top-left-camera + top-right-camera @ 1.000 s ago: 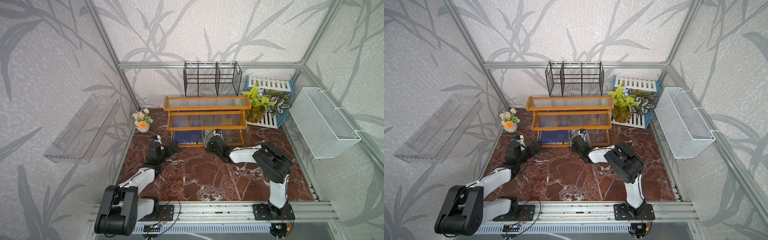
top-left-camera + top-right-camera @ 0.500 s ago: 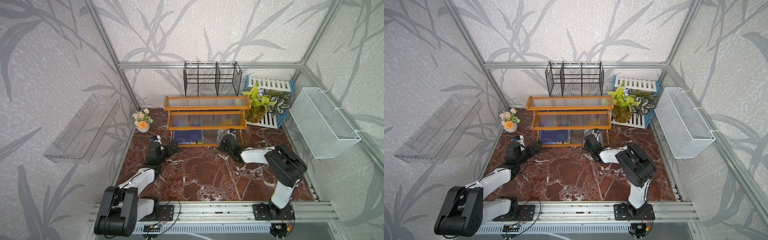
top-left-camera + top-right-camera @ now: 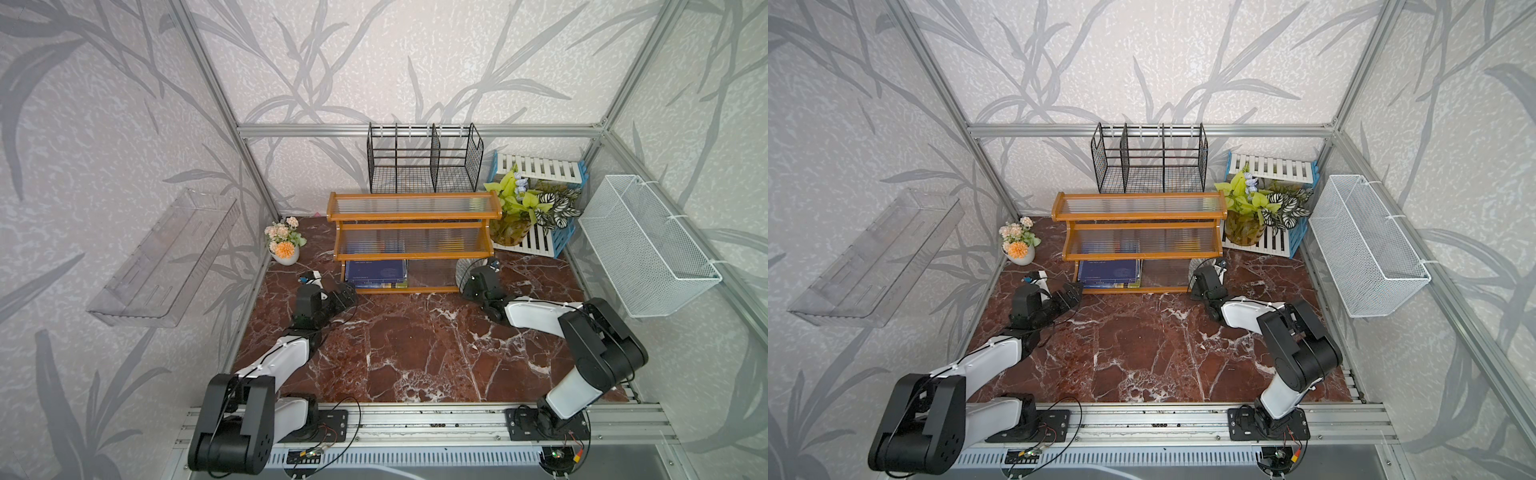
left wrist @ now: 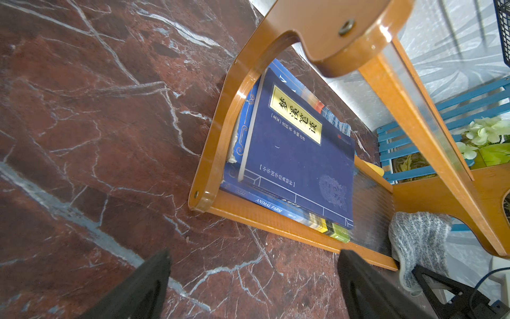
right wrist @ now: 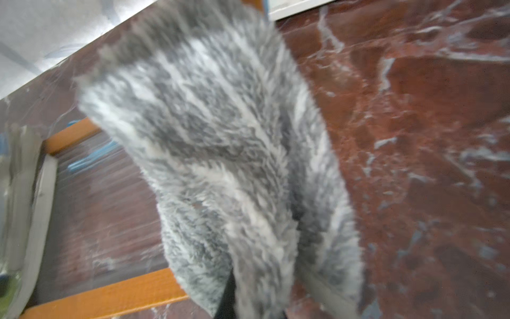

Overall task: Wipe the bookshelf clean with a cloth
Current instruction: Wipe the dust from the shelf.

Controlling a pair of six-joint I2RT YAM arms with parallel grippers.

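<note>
Book spine (image 4: pixel 269 205) reads ANIMAL FARM; left gripper (image 4: pixel 254 292) apart; right gripper (image 3: pixel 471 277) clamped on cloth (image 5: pixel 220 138)

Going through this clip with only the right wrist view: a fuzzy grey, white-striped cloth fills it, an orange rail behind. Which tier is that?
Observer: The bottom tier of the stepped orange-brown wooden bookshelf; the cloth drapes over its front rail.
Operator: Anything else on that tier?
Observer: A flat stack of blue books at its other end.
Operator: And the left arm?
Observer: Its end effector stands open and empty, facing the book end.
</note>
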